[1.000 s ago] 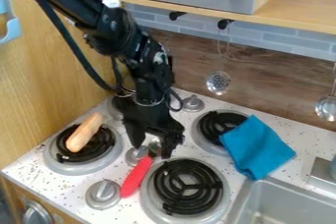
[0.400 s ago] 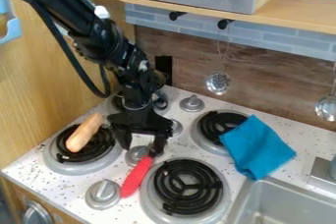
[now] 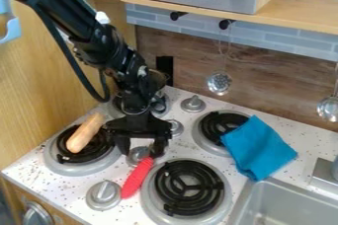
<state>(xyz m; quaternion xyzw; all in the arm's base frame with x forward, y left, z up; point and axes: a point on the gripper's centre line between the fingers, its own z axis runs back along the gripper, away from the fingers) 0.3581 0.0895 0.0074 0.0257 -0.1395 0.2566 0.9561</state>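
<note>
A: Where is the gripper (image 3: pixel 141 153)?
B: It hangs above the white stovetop (image 3: pixel 74 204), and its two fingers are spread apart. A metal knob (image 3: pixel 137 155) is seen between them.
A: Does it hold the red-handled utensil (image 3: pixel 137 177)?
B: No pinch is seen. The upper end of the utensil is at the finger on the right of the view; whether they touch, the picture does not let one tell.
A: And how does the utensil lie?
B: It lies slanted, between a silver knob (image 3: pixel 104 194) and the near coil burner (image 3: pixel 190 187).
A: What else is there?
B: A sausage-like thing (image 3: pixel 84 133) rests on the left burner (image 3: pixel 80 158). A blue cloth (image 3: pixel 260 147) lies partly over the far right burner (image 3: pixel 216 124), near the sink (image 3: pixel 261 211). A slotted spoon (image 3: pixel 219 82) hangs on the wall behind.
</note>
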